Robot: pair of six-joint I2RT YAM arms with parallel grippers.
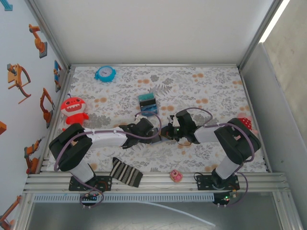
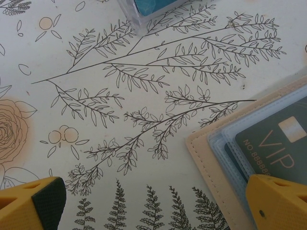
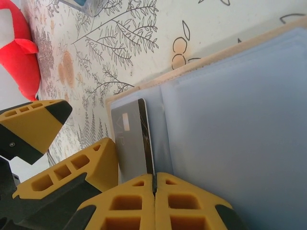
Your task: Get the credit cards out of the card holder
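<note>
The card holder (image 2: 204,160) lies in the middle of the table (image 1: 211,86). The left gripper (image 2: 156,203) is on its left and the right gripper (image 3: 154,191) is on its right. A card (image 3: 130,139) sticks out of the holder, pinched between the right gripper's tips. A small box (image 1: 147,104) sits just behind. The alarm clock (image 1: 105,73) stands far back on the left. The plush monster (image 1: 73,109) sits at the left edge. A sock (image 1: 126,172) and a small toy (image 1: 176,176) lie at the near edge.

card holder (image 2: 207,154) cropped at edge, card (image 2: 280,143) partly hidden
</note>
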